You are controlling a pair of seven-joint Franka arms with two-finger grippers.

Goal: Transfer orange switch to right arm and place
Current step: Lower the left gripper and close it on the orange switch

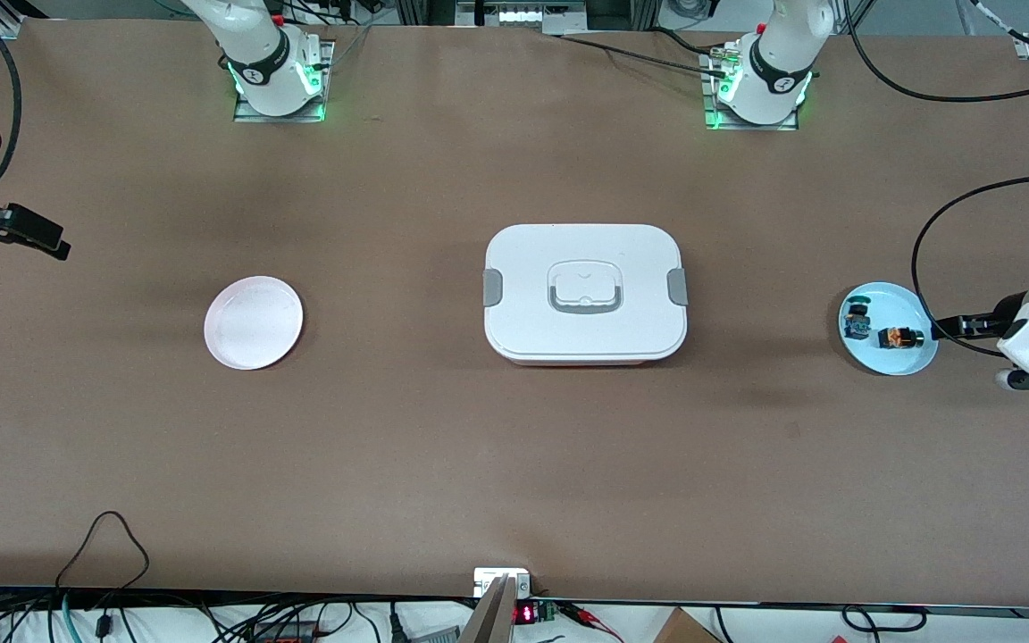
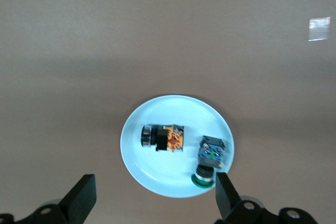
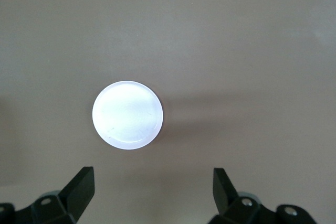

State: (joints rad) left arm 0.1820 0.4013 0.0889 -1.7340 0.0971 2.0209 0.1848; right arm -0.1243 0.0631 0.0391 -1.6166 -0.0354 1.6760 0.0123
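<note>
Worktop [image 1: 514, 464]: brown sheet that carries everything; both arm bases stand along its edge farthest from the front camera
White box [image 1: 584, 293]: closed lidded container with grey side clasps and a grey handle recess, at the middle of the worktop, between the two plates
White plate [image 1: 254, 322]: bare round plate toward the right arm's end of the worktop, well apart from the box
Pale blue plate [image 1: 912, 359]: round, toward the left arm's end, with two switches lying in it
Left gripper [image 2: 152, 195]: up over the worktop just beside the blue plate at the left arm's end; fingers [image 2: 81, 199] spread wide, nothing between them
Right gripper [image 3: 152, 190]: up over the right arm's end of the worktop near the white plate; fingers [image 3: 80, 188] spread wide, holding nothing
Orange switch [image 1: 899, 338]: lies on its side in the blue plate, black body with orange contact end, untouched by either gripper
Blue-and-green switch [image 1: 857, 320]: in the same plate, just beside the orange switch and apart from it, farther from the front camera
</note>
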